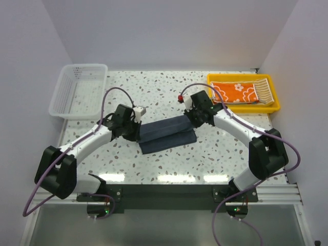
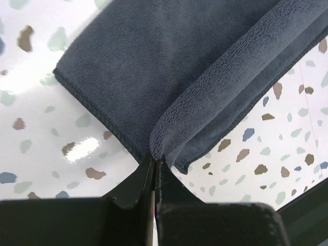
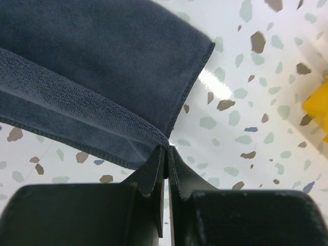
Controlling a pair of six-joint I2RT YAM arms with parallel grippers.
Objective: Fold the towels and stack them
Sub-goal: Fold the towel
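Note:
A plain dark blue-grey towel (image 1: 166, 134) lies mid-table, partly folded, its far edge lifted between both grippers. My left gripper (image 1: 136, 124) is shut on the towel's left corner (image 2: 159, 146). My right gripper (image 1: 195, 116) is shut on the towel's right corner (image 3: 163, 138). The lower layer of the towel (image 2: 143, 56) lies flat on the table beneath the held edge, also in the right wrist view (image 3: 102, 46). An orange towel with white prints (image 1: 233, 91) and a tan-and-white striped towel (image 1: 263, 89) lie in the yellow tray (image 1: 275, 105).
A white mesh basket (image 1: 79, 89) stands at the back left. The yellow tray sits at the back right; its corner shows in the right wrist view (image 3: 318, 105). The speckled table (image 1: 154, 87) runs between them.

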